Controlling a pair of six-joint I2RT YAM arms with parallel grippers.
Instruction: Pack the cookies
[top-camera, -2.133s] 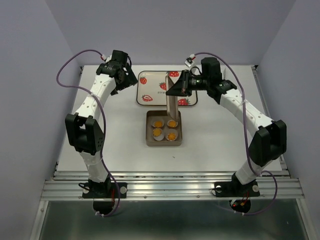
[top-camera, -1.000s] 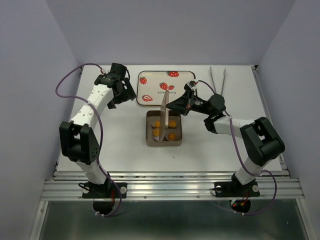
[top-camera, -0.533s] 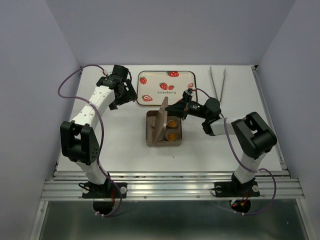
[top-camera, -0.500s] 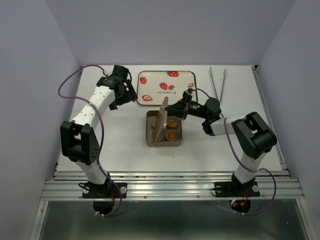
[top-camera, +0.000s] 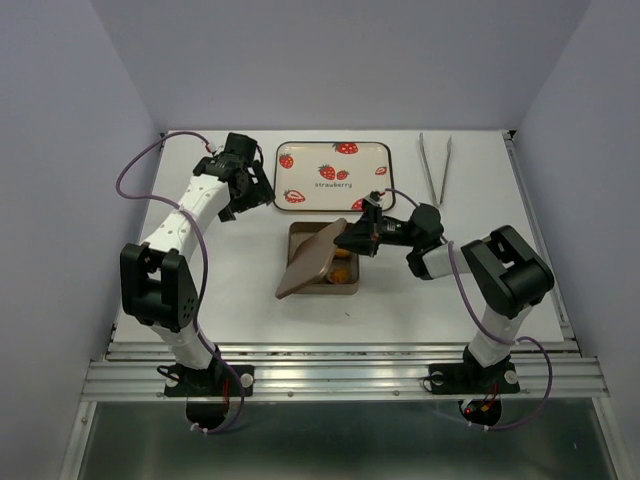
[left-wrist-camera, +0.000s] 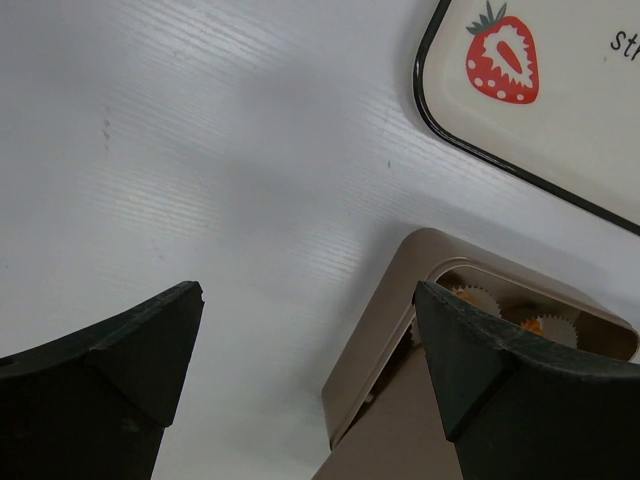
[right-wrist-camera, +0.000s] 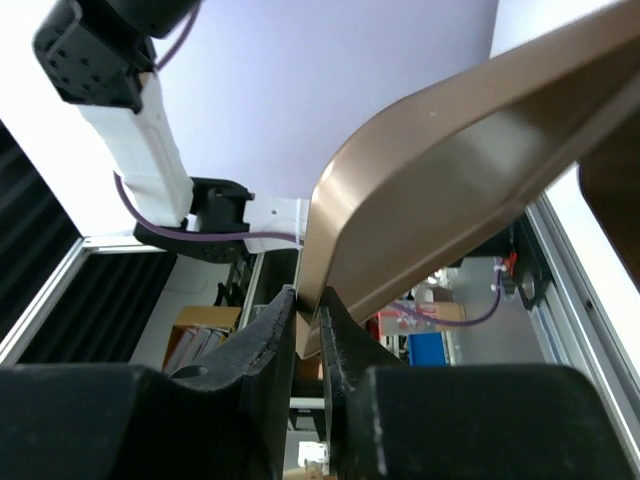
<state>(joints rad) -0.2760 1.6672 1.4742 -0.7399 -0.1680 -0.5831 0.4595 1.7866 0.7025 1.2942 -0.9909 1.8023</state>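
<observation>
- The right gripper (top-camera: 353, 238) has its jaws nearly together, pinching the raised right edge of the brown lid (top-camera: 312, 258). In the right wrist view, the lid's rim sits in the narrow gap between the two fingers (right-wrist-camera: 262, 345).
- The lid is tilted over the open tin (top-camera: 350, 287), sloping down to the left. Its low corner is past the tin's near left corner, at the table (top-camera: 240, 290). Whether that corner touches the table cannot be told.
- The cookies (top-camera: 343, 267) are inside the tin. From above, only a little orange shows under the lid's right side.
- The left wrist view shows the cookies in white paper cups (left-wrist-camera: 478, 298) in the uncovered far part of the tin.
- The left gripper (top-camera: 243, 195) hangs with its jaws spread wide and nothing between them. It is over bare table, left of the strawberry tray (top-camera: 310, 165) and well apart from the tin.
- The tray lies just behind the tin.
- A pair of metal tongs (top-camera: 429, 170) lies on the table to the right of the tray.
</observation>
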